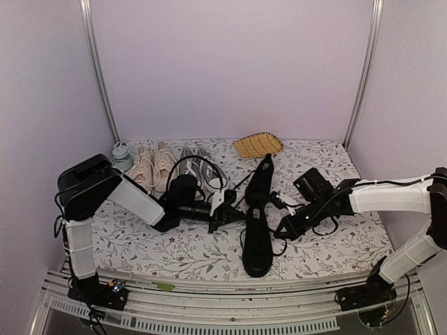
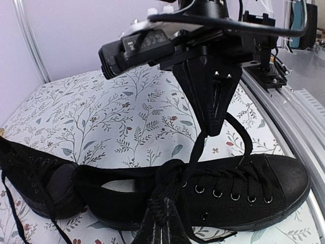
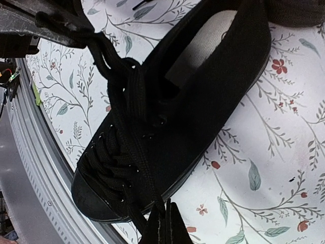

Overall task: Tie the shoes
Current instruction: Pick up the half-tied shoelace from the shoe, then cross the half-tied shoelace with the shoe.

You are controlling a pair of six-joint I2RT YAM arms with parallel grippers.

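Two black shoes lie mid-table: the near one points its toe at the front rail, the far one lies behind it. My left gripper is to the left of the near shoe, shut on a black lace over the shoe's opening. From the other side my right gripper is shut on a second black lace strand beside the toe. The near shoe shows in both wrist views. Between the two grippers the laces run taut across the eyelets.
A beige pair and a grey pair stand at the back left beside a small teal jar. A yellow woven tray lies at the back. The metal front rail runs just past the near shoe's toe.
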